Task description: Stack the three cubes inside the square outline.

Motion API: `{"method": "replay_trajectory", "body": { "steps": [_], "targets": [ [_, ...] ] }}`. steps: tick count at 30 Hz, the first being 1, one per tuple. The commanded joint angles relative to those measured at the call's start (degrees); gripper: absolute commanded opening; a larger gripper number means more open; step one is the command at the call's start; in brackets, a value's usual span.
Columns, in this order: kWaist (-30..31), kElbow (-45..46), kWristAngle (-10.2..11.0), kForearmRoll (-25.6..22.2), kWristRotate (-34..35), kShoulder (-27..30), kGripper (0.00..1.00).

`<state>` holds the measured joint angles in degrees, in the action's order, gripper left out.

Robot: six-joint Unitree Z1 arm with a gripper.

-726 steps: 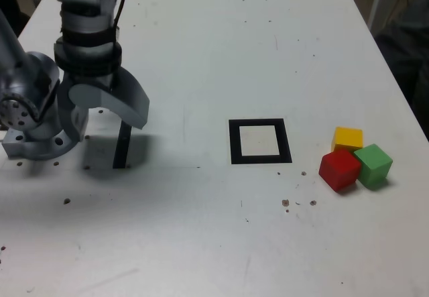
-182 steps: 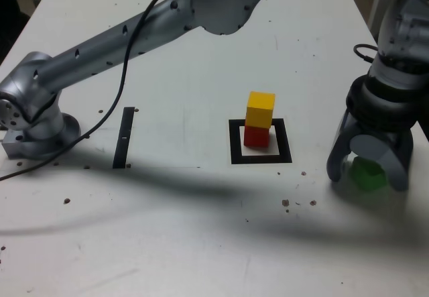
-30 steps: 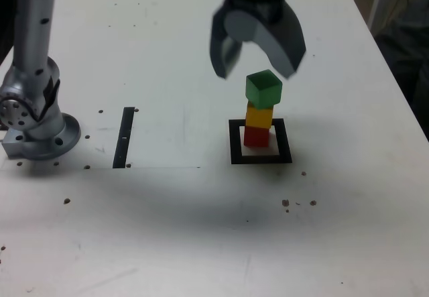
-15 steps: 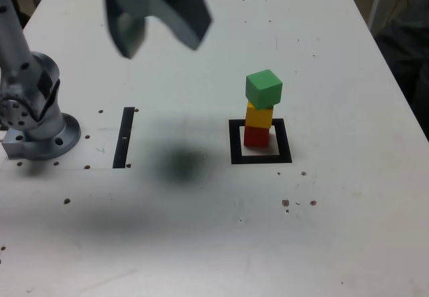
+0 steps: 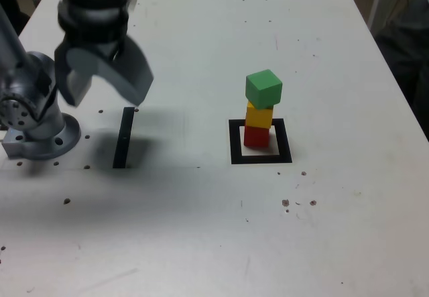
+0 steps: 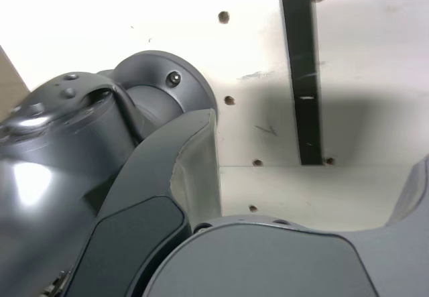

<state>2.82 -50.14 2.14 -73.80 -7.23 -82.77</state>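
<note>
We noted the gripper (image 5: 104, 86) spread wide and empty, hanging over the table (image 5: 201, 230) just above the narrow black strip (image 5: 123, 138) and close to the arm's base (image 5: 37, 133). Well apart toward three o'clock, the square outline (image 5: 234, 143) held the stack: red cube (image 5: 256, 136) lowest, yellow cube (image 5: 259, 115) on it, green cube (image 5: 263, 88) on top, twisted slightly off square.

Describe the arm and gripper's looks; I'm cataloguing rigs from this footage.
The arm is silver-grey metal with rounded joint housings dotted with small dark screw holes, on a round base. The wrist has black bands between grey rings. The gripper has two broad, curved, matte grey fingers. No markings or cables are legible.
</note>
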Motion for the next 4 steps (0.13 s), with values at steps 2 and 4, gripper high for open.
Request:
{"method": "replay_trajectory", "body": {
  "steps": [2, 4],
  "targets": [
    [-0.09, 3.13, -0.04, 2.04, 0.89, 0.34, 1.0],
    [-0.09, 5.97, -0.05, 3.65, 1.83, 0.47, 1.0]
  ]
}}
